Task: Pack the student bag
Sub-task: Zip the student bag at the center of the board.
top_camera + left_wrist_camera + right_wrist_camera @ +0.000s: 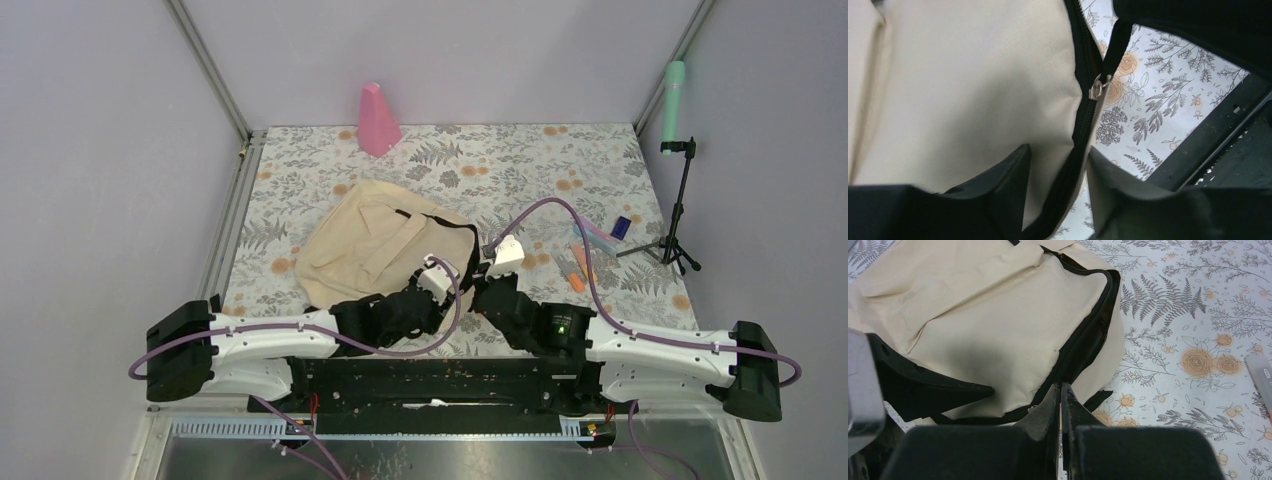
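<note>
- Grey-and-orange floral cloth covers the desk [520,165], and it looks smooth enough for soft fabric to slide on.
- Large, soft, beige fabric student bag [375,240] with dark zipper lines lies flat at the middle of the desk, just ahead of both arms, its near zipper edge under them.
- Black left end effector [1058,150] stands partly open, its fingers astride that zipper edge below the small silver metal zipper pull [1095,86], with cream fabric showing between one finger and the teeth.
- Black right end effector [1060,395] is closed tight at the same edge; whether it pinches any fabric, I cannot tell.
- Risk: the left one may clamp on zipper tape rather than the pull, so the slider would not travel.
- Risk: if the right one has no real hold, the limp bag could drag towards the near edge instead of opening.
- Orange markers and other small stationery [580,270] lie well apart, to the right.
</note>
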`<state>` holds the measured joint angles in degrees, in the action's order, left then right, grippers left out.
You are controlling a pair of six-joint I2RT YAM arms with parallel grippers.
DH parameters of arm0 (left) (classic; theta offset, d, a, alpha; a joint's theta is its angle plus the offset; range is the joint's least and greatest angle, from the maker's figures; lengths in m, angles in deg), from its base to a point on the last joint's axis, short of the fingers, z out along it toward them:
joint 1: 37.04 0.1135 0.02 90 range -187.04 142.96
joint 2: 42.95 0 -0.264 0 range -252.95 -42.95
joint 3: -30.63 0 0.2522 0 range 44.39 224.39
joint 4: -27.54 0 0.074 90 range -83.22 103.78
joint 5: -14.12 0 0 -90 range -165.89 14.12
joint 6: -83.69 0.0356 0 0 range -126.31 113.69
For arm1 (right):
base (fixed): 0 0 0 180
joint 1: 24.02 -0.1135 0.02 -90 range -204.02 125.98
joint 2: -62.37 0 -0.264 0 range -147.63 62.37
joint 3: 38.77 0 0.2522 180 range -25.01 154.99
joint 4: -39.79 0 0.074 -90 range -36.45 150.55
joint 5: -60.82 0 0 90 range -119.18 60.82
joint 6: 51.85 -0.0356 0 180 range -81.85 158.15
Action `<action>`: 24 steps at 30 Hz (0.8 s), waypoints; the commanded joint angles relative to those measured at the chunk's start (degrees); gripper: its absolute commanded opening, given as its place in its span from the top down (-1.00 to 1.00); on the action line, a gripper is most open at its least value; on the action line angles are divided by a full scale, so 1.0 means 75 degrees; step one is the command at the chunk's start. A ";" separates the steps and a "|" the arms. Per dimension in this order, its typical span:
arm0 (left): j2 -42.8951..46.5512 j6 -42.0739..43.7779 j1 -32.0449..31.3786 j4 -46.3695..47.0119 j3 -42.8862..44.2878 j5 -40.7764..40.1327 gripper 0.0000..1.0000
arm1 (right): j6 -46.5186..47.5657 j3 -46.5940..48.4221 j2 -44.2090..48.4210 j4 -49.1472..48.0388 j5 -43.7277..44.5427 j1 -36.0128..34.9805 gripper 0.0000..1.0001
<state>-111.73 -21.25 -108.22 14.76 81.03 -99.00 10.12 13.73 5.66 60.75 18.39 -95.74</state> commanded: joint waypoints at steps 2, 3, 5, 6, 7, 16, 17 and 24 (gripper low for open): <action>-0.0194 -0.0219 -0.0204 -0.0102 0.0321 -0.0961 0.45 | -0.0016 0.0121 0.0006 -0.0161 0.0900 0.0070 1.00; -0.0201 -0.0247 -0.0237 -0.0106 0.0308 -0.0952 0.57 | -0.0177 0.0249 -0.0092 0.0140 0.1189 0.0130 1.00; -0.0198 -0.0375 -0.0286 -0.0118 0.0268 -0.0995 0.89 | -0.0533 0.0555 -0.0354 0.0870 0.1402 0.0393 1.00; -0.0200 -0.0440 -0.0319 -0.0118 0.0244 -0.1022 0.98 | -0.0570 0.0619 -0.0448 0.1023 0.1308 0.0584 1.00; -0.0178 -0.0483 -0.0343 -0.0118 0.0207 -0.1030 1.00 | -0.0558 0.0633 -0.0512 0.1059 0.1186 0.0740 1.00; 0.0030 -0.0705 -0.0504 -0.0555 -0.0024 -0.1166 1.00 | 0.0104 0.0874 -0.0873 0.0801 0.1232 0.1497 1.00; 0.0070 -0.0734 -0.0516 -0.0568 -0.0068 -0.1187 1.00 | 0.0237 0.0851 -0.0885 0.0682 0.1176 0.1588 1.00; 0.0459 -0.0879 -0.0576 -0.0592 -0.0339 -0.1221 1.00 | 0.0474 0.0791 -0.0959 0.0282 0.0793 0.2096 1.00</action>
<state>-111.22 -26.38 -111.91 12.79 80.14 -106.15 10.53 17.80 -1.24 64.79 20.21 -82.61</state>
